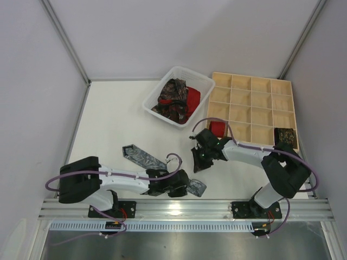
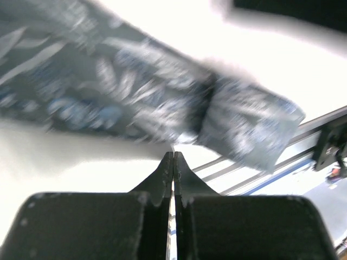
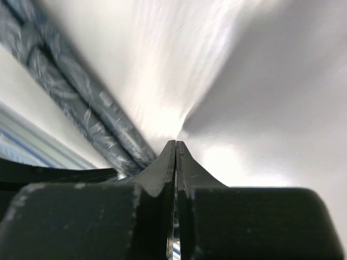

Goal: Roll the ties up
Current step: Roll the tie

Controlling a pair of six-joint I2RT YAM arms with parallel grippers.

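A grey patterned tie (image 1: 142, 157) lies flat on the table, running diagonally from its wide tip at the left toward the near rail. My left gripper (image 1: 184, 187) hovers over its near end, shut and empty; in the left wrist view the tie (image 2: 135, 92) fills the top, its folded end (image 2: 249, 124) to the right, just beyond the gripper (image 2: 173, 154). My right gripper (image 1: 198, 164) points down at the table right of the tie, shut on nothing. The right wrist view shows the tie (image 3: 81, 108) left of the gripper (image 3: 175, 143). More ties, paisley (image 1: 172, 100) and red (image 1: 192, 98), lie in the basket.
The white basket (image 1: 162, 86) stands at the back centre. A wooden grid tray (image 1: 271, 92) sits at the right, with a red roll (image 1: 218, 128) and a dark roll (image 1: 284, 135) in its front cells. The metal rail (image 1: 184, 206) runs along the near edge.
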